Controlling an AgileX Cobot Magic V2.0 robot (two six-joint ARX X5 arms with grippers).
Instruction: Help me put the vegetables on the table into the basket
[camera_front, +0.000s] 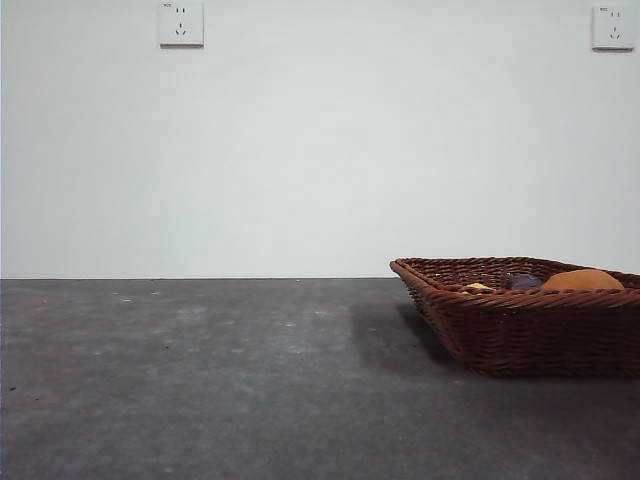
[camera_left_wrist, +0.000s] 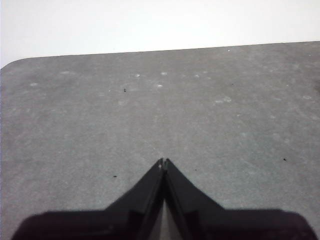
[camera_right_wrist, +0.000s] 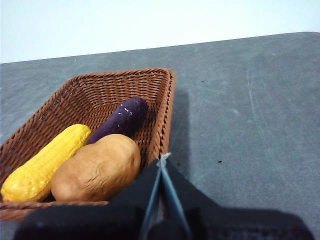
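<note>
— So, where are the vegetables sitting right now?

— All three are lying inside the basket (camera_right_wrist: 85, 150). From the right wrist view, the corn cob (camera_right_wrist: 42, 167) is resting along one side wall, the potato (camera_right_wrist: 97, 167) is lying beside it and touching it, and the eggplant (camera_right_wrist: 120, 119) is lying just behind the potato, pointing toward a far corner.

— Is the front view showing the same?

— Partly. The basket (camera_front: 530, 335) is standing on the table (camera_front: 200, 380) at the right side of that view, running off the edge. Only the rounded top of the potato (camera_front: 582, 281) is showing over the braided rim, with a dark purple bit of the eggplant (camera_front: 523, 282) beside it and a pale yellow sliver of the corn cob (camera_front: 477, 287) further left.

— What is the right tool doing?

— The right tool (camera_right_wrist: 162, 159) is hanging just outside the basket's near wall, close to the potato, with its two black jaws clenched together and gripping nothing.

— And the left tool?

— The left tool (camera_left_wrist: 163, 162) is hovering over a bare stretch of grey table (camera_left_wrist: 150, 110), well apart from the basket, its jaws likewise pressed together with nothing between them. Neither arm is appearing in the front view.

— Anything else showing?

— Two white wall sockets (camera_front: 181, 23) are sitting high on the pale wall behind the table.
</note>
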